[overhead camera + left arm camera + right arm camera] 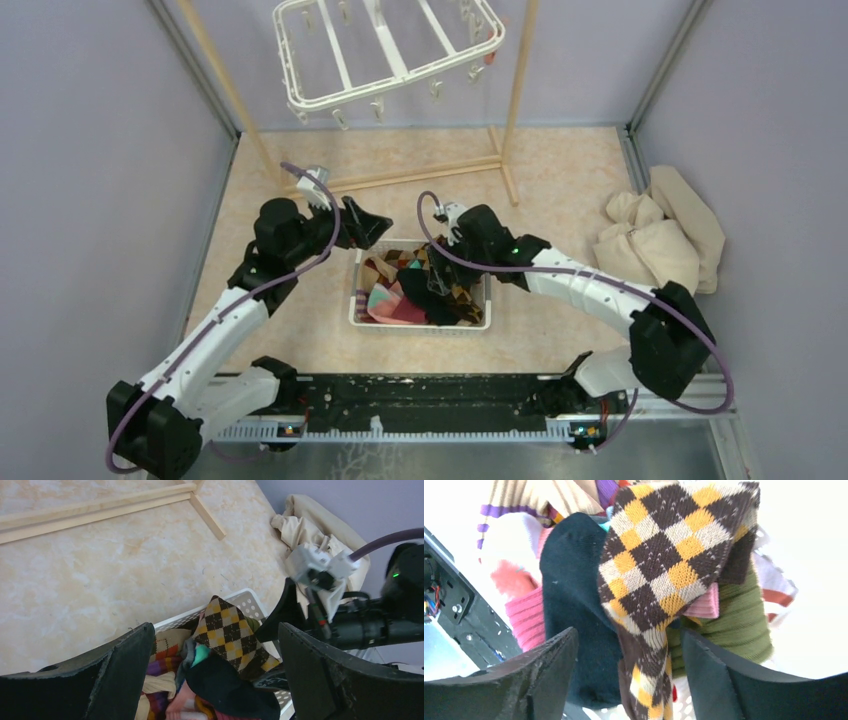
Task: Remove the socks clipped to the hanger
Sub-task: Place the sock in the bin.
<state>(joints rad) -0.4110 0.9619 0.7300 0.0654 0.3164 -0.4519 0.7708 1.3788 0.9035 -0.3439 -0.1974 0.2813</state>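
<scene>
- The white plastic rectangular drying hanger hangs tilted from the light wooden pole rack at the far side of the table. Its small clips dangle around the rim, and no cloth shows on them in the top view.
- The soft multicoloured socks lie heaped in a white slotted plastic basket. The basket stands on the tan marbled table between the 2 arms.
- The right gripper hangs over the heap with its 2 black fingers apart. A brown-and-yellow argyle sock lies draped on top of the pile, and its lower end trails down between them. The fingers clamp nothing.
- Beside the argyle sock lie a black sock, an olive ribbed sock and a pink ribbed cuff.
- The left gripper hovers at the basket's far left corner. Its fingers are spread wide and hold nothing.
- A big beige cloth heap sits against the right wall, well apart from the basket.
</scene>
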